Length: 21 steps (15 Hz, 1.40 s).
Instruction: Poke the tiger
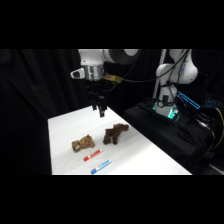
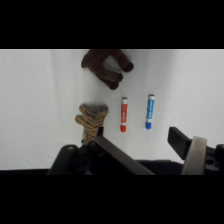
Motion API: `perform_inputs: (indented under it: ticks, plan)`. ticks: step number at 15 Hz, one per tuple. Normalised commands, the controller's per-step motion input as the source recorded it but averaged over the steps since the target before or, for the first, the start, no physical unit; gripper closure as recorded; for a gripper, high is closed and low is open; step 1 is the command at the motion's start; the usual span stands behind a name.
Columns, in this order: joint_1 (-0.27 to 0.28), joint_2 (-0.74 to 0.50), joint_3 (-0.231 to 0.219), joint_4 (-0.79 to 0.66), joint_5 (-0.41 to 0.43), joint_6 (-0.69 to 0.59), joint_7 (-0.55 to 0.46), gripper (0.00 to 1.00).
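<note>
The tiger [image 1: 83, 144], a small tan toy with dark stripes, lies on the white table [image 1: 65, 127] near its left side. In the wrist view the tiger [image 2: 91, 120] sits just above the black linkage, left of centre. My gripper [image 1: 99, 110] hangs in the air over the table's far part, above and behind the tiger and apart from it. In the wrist view the gripper [image 2: 137, 142] stands open with nothing between its fingers.
A larger dark brown toy animal [image 1: 115, 133] [image 2: 106, 65] lies right of the tiger. A red marker [image 1: 92, 156] [image 2: 123, 114] and a blue marker [image 1: 101, 166] [image 2: 149, 111] lie side by side toward the table's near edge. Dark cloth surrounds the table.
</note>
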Motion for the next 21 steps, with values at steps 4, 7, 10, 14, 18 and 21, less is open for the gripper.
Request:
perform_inputs:
  ticks: [4, 7, 10, 14, 18, 21]
  plan:
    - [-0.033, 0.07, 0.023, 0.11, -0.015, -0.02, 0.03, 0.00]
    - [-0.072, 0.33, -0.017, 0.50, -0.021, -0.04, 0.07, 0.00]
    - [-0.107, 0.51, -0.051, 0.74, -0.031, -0.10, 0.09, 0.00]
    - [-0.131, 0.54, -0.048, 0.79, -0.005, -0.16, 0.07, 0.25]
    - [-0.100, 0.50, 0.013, 0.73, 0.047, -0.23, 0.06, 0.53]
    - [-0.039, 0.39, 0.060, 0.55, 0.049, -0.21, 0.06, 0.77]
